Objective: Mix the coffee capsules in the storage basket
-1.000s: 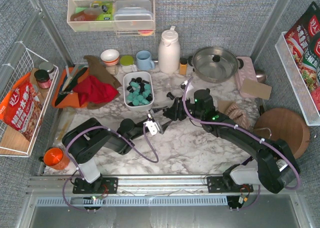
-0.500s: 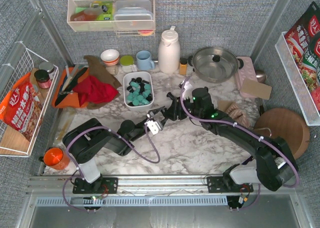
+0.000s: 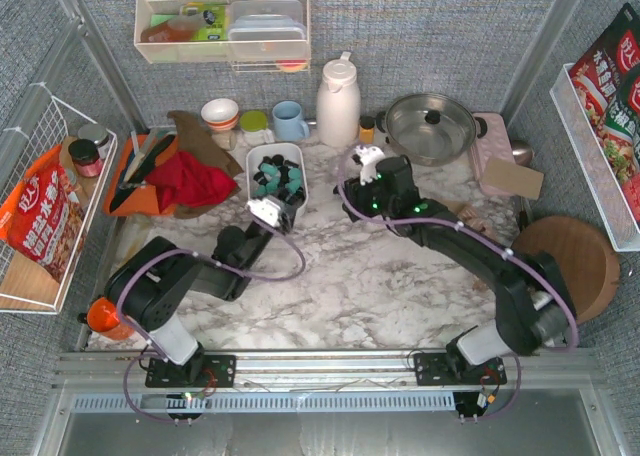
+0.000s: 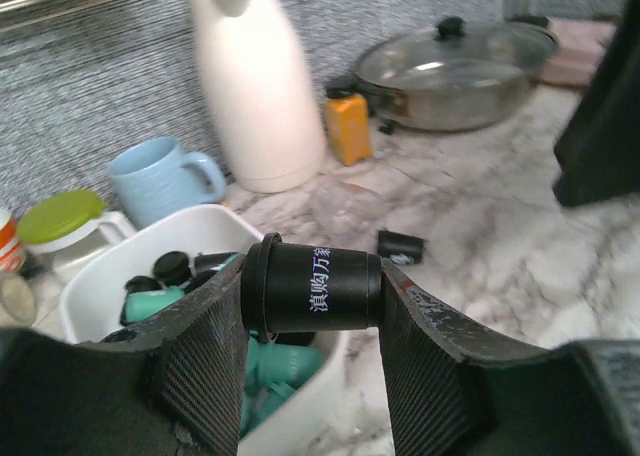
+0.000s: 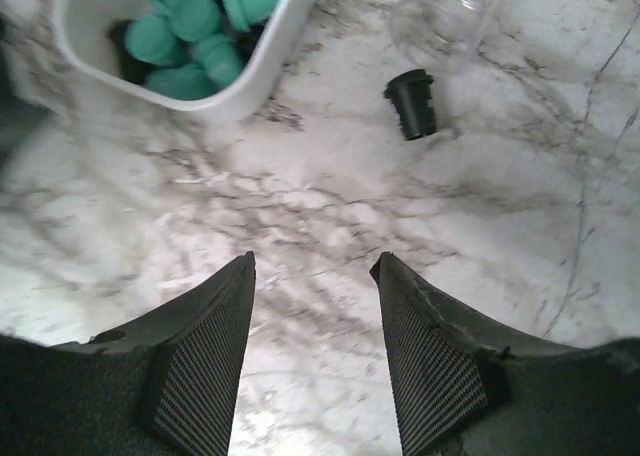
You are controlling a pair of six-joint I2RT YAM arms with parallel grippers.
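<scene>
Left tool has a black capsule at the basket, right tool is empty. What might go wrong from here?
1. The held capsule in the left tool hangs over the near rim of the basket; released here, it may bounce out.
2. A loose capsule lies outside the basket, and the open right tool isn't over it, so it may be left unmixed.
</scene>
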